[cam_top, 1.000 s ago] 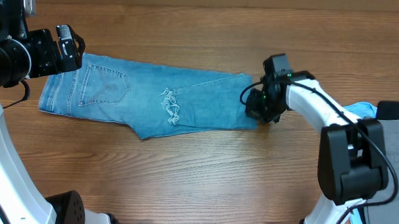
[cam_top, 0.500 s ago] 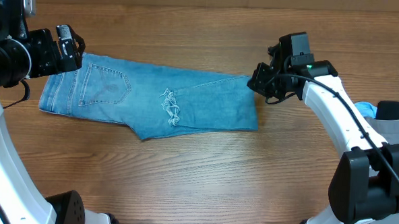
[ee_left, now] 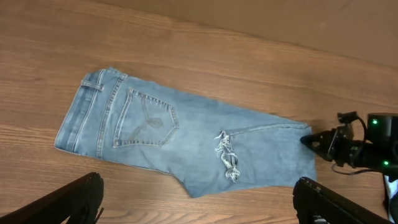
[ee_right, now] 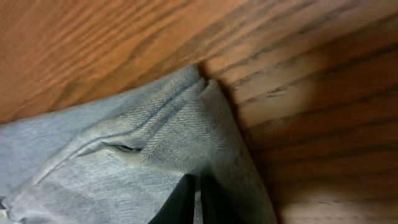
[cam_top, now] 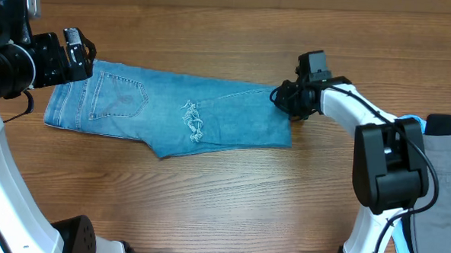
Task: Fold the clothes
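Jeans (cam_top: 180, 113) lie partly folded across the middle of the surface (cam_top: 206, 209). More folds are left, I think. My right hand (cam_top: 281, 98) is closed at their right corner. My left hand (cam_top: 75, 53) is open.

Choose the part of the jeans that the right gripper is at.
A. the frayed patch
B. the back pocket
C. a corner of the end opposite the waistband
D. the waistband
C: seen from overhead, the right gripper meets the jeans at a corner of the end farthest from the waistband.
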Tool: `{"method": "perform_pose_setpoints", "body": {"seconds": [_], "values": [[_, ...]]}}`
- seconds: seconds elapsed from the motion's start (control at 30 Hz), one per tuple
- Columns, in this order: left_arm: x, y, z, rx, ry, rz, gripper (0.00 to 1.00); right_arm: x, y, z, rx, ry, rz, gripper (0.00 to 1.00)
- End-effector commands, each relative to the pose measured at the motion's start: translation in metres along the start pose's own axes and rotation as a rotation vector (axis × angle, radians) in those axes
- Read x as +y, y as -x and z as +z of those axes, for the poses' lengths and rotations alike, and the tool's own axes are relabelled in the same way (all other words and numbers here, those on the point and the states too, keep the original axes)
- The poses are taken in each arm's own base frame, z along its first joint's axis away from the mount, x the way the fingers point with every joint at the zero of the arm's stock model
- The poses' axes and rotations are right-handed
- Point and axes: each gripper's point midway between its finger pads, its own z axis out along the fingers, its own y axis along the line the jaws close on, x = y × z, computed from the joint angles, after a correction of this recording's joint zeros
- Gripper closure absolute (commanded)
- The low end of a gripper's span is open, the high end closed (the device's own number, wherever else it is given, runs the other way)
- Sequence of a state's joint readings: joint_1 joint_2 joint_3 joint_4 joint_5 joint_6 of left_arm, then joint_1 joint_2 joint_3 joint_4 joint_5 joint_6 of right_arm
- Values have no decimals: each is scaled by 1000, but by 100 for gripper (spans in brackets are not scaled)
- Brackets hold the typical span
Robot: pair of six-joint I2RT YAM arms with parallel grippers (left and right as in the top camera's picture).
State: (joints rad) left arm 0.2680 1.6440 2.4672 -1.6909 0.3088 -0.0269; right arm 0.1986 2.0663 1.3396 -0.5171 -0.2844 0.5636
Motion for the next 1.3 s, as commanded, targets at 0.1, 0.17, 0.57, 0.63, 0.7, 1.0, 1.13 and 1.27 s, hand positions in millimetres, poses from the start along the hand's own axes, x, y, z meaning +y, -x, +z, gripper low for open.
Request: {"method": "perform_pose_setpoints", "body": {"seconds": [0.1, 0.17, 0.57, 0.63, 0.7, 1.0, 1.13, 1.27], "values": [[1, 1, 2, 2, 5, -11, 0, 25, 12, -51, -33, 107, -63, 86], [1, 1, 2, 2, 5, -11, 0, 35, 19, -84, -84, 135, -113, 83], [1, 1, 2, 2, 5, -11, 0, -22, 5, -143, -49, 52, -132, 37], [1, 1, 2, 2, 5, -11, 0, -21, -5, -125, 41, 136, -197, 36], [1, 1, 2, 2, 5, -11, 0, -29, -18, -101, 142, 169, -227, 34], [1, 1, 2, 2, 5, -11, 0, -42, -33, -31, 268, 207, -214, 34], [1, 1, 2, 2, 5, -11, 0, -28, -46, -7, 307, 258, -250, 36], [1, 1, 2, 2, 5, -10, 0, -9, -59, 0, 326, 282, -301, 55]]}}
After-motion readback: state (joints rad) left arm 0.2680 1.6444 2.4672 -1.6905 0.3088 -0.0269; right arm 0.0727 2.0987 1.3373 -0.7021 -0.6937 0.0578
